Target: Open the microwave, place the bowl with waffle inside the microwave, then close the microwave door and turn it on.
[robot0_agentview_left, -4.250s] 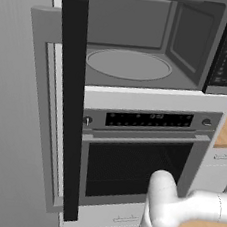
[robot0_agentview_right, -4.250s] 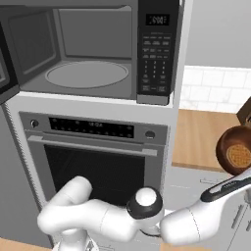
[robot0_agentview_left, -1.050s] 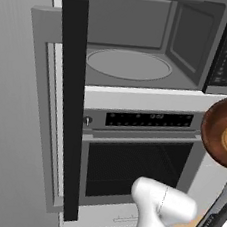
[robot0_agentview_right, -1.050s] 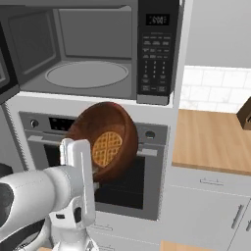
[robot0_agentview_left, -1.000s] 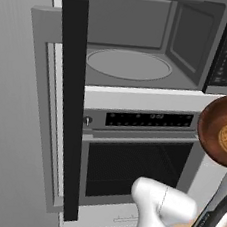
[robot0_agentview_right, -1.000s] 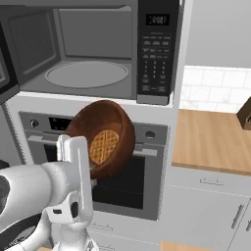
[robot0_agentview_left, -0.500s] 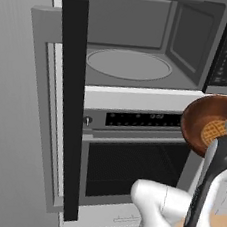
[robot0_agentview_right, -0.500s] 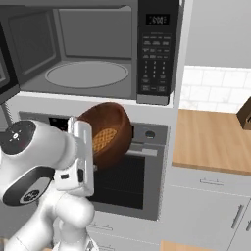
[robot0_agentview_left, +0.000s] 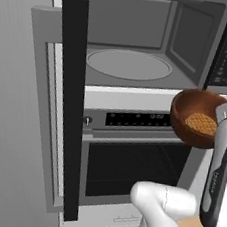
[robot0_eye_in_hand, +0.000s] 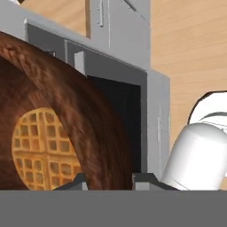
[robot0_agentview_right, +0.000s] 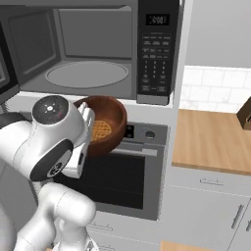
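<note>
The microwave (robot0_agentview_left: 195, 40) stands open, its grey cavity and round glass turntable (robot0_agentview_left: 129, 64) bare. The microwave door (robot0_agentview_left: 67, 95) is swung out to the left, seen edge-on. The reddish-brown bowl (robot0_agentview_left: 193, 113) hangs just below and in front of the cavity's right part, with the waffle (robot0_agentview_left: 202, 124) lying inside it. My gripper (robot0_agentview_left: 225, 111) is shut on the bowl's right rim. From the right base view the bowl (robot0_agentview_right: 110, 120) with the waffle (robot0_agentview_right: 100, 130) sits under the microwave (robot0_agentview_right: 157, 54) sill. The hand view shows the bowl (robot0_eye_in_hand: 88, 119), the waffle (robot0_eye_in_hand: 42, 150) and my gripper (robot0_eye_in_hand: 111, 181) pinching the rim.
A silver-trimmed oven (robot0_agentview_left: 129, 163) with a dark window sits directly under the microwave, behind the bowl. A wooden counter (robot0_agentview_right: 211, 142) over grey cabinets runs to the right, with a dark object (robot0_agentview_right: 245, 115) at its far end. My own white arm (robot0_agentview_right: 54, 137) crowds the space below the bowl.
The bowl has shifted left toward the microwave opening, risen slightly and levelled out from a tilt. The arm has swung up with it. The grip is unchanged.
</note>
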Controlling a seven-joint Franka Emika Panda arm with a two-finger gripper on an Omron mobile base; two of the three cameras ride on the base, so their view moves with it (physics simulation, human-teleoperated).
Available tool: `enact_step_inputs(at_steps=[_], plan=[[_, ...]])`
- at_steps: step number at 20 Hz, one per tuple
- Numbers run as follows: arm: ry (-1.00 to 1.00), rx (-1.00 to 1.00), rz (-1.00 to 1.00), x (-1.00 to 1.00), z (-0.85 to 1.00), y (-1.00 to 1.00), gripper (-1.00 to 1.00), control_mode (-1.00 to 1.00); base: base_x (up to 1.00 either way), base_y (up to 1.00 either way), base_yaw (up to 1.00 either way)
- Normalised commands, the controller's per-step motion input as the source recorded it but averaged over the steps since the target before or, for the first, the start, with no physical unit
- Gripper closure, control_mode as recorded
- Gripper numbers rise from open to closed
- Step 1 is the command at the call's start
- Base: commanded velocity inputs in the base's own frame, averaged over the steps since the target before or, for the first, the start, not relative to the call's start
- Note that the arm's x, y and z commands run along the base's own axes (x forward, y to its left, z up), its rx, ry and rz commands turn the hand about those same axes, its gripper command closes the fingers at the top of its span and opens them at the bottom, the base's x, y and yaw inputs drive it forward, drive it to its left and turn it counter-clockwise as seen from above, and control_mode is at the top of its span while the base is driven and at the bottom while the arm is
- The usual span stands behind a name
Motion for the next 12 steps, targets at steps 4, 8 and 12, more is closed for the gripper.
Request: enact_step_inputs(at_steps=[4, 8, 12], plan=[[-0.02, 0.20, -0.09, -0.20, 0.09, 0.59, 1.00, -1.00, 0.00, 0.00, 0.00], [-0.25, 0.00, -0.07, -0.08, 0.07, 0.70, 1.00, -1.00, 0.00, 0.00, 0.00], [-0.30, 0.01, 0.00, 0.01, 0.30, 0.48, 1.00, -1.00, 0.00, 0.00, 0.00]])
